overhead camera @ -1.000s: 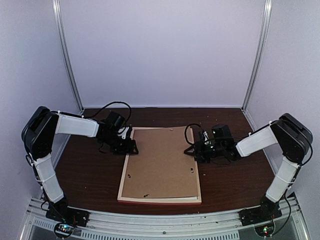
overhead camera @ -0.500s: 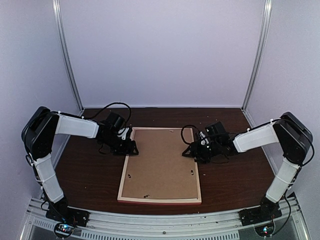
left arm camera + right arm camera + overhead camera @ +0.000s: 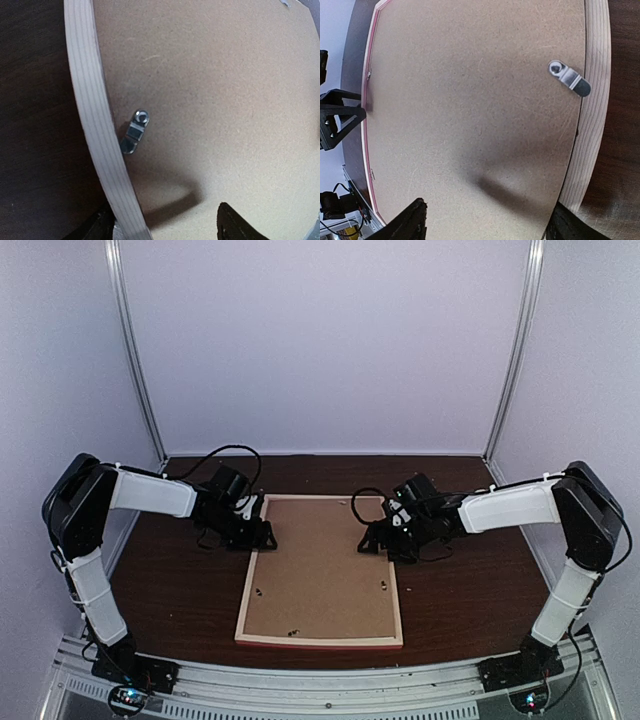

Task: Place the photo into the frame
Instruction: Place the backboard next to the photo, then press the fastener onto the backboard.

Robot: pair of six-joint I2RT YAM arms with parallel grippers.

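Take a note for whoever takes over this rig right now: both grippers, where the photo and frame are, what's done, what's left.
Left gripper: open, holding nothing, fingers astride the frame's left rim near the far end.
Right gripper: open, holding nothing, astride the right rim.
Frame: face down on the table, brown backing board seated in it.
Photo: not in view; whether it lies under the backing cannot be told.
Done: backing in place.
Left: check the clips are turned home and confirm the photo is inside.
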